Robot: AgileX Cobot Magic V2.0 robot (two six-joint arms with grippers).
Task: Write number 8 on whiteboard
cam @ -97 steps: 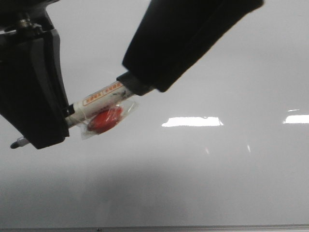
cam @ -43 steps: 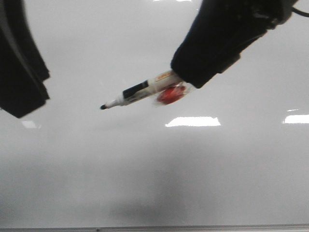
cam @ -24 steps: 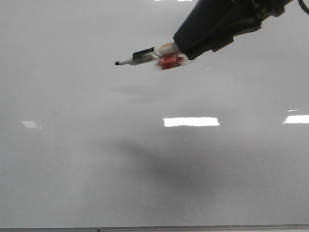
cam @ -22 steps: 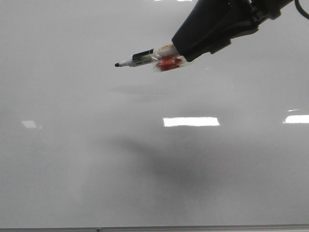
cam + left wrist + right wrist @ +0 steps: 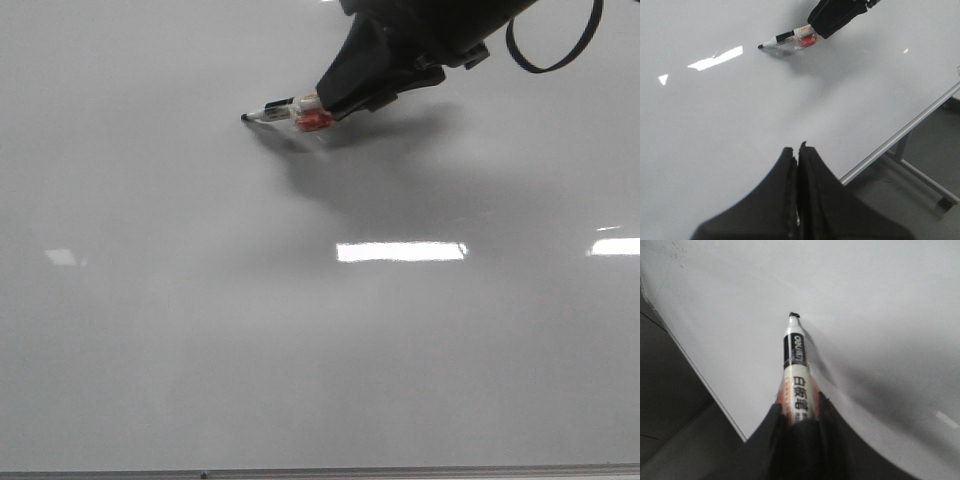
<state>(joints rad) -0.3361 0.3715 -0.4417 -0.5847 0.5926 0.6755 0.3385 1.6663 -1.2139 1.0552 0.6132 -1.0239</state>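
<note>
Light is even and fairly dim, giving the glossy whiteboard point(image 5: 150, 330) a grey cast that darkens toward the bottom of the front view. Bright rectangular glare patches sit at centre right and the right edge there, and at upper left in the left wrist view. A soft shadow spreads below and right of the marker point(image 5: 285, 108). The dark gripper point(image 5: 797, 432) close to the right wrist lens is blurred; the marker's label stays readable.

Right pincer point(image 5: 335, 100) reaching in from the upper right, black fingers clamped on a marker point(image 5: 280, 108) that juts out beyond their tips, left pincer point(image 5: 796, 155) apart, fingers pressed together, holding nothing
</note>
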